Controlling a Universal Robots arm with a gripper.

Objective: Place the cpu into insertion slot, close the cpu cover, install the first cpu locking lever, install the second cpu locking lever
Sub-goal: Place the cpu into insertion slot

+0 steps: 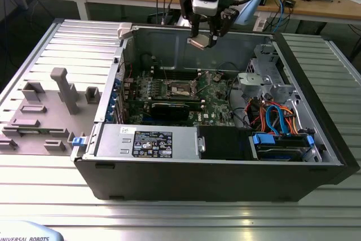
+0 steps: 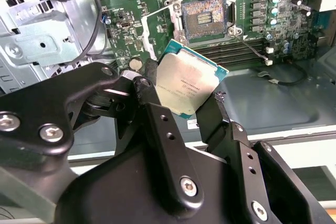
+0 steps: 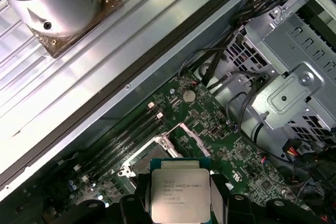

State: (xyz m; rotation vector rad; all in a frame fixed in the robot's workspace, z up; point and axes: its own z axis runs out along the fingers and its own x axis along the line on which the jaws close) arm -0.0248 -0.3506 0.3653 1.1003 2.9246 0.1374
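My gripper [image 1: 202, 42] hangs above the open computer case, shut on the cpu [image 1: 199, 43], a flat square chip with a silvery top. In both wrist views the black fingers [image 2: 152, 90] clamp two opposite edges of the cpu [image 2: 189, 85] [image 3: 180, 195]. The insertion slot [image 2: 206, 18] lies well below on the green board, its dark centre bare. In the exterior view the insertion slot [image 1: 180, 88] sits below and slightly to the left of the gripper. The cpu cover [image 2: 153, 34] stands swung open beside the slot. In the first wrist view the cpu hides part of the slot [image 3: 157, 156].
A long black graphics card [image 1: 169, 108] lies in front of the slot, with memory slots [image 2: 236, 53] beside it. A power supply [image 1: 146, 139], a metal drive cage [image 1: 271, 77] and blue and orange cables [image 1: 276, 117] fill the case. Grey fixtures [image 1: 62, 88] stand on the table at the exterior view's left.
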